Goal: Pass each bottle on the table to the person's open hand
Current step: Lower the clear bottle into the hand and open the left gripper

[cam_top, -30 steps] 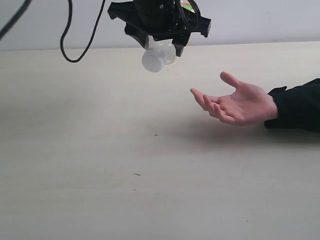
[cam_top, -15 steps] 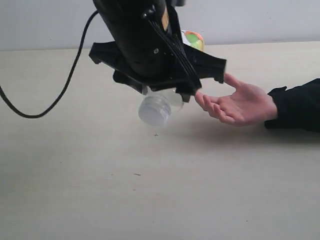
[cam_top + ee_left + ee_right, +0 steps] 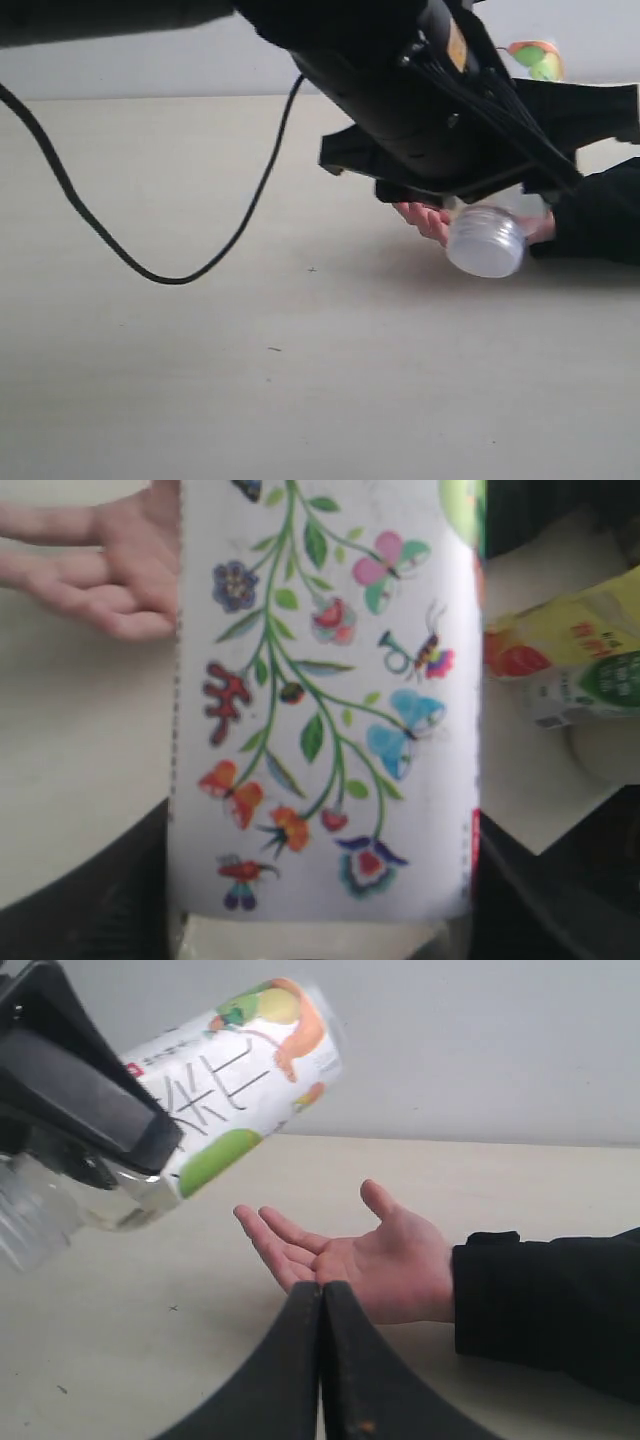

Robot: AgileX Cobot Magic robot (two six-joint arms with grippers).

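My left gripper [image 3: 482, 198] is shut on the short bottle with the patterned label [image 3: 325, 695]. The bottle hangs tilted, its pale cap [image 3: 485, 241] low and toward the camera, its green and orange far end [image 3: 534, 58] high. It hovers in front of the person's open hand [image 3: 370, 1260], whose palm faces up over the table [image 3: 200, 350]. In the exterior view only the hand's fingers [image 3: 424, 218] and part of the palm show beneath the arm. My right gripper [image 3: 322, 1295] is shut with nothing in it, well above the table and pointing at the hand. The right wrist view shows the bottle [image 3: 240, 1080] apart from the palm.
The person's black sleeve [image 3: 600, 215] lies at the table's right edge. A black cable [image 3: 150, 270] loops down from the left arm. Blurred yellow and green-labelled packs [image 3: 570, 665] appear beyond the held bottle in the left wrist view.
My left arm has swung right and down with the patterned bottle, from the far middle of the table to in front of the open hand. The hand has stayed put.
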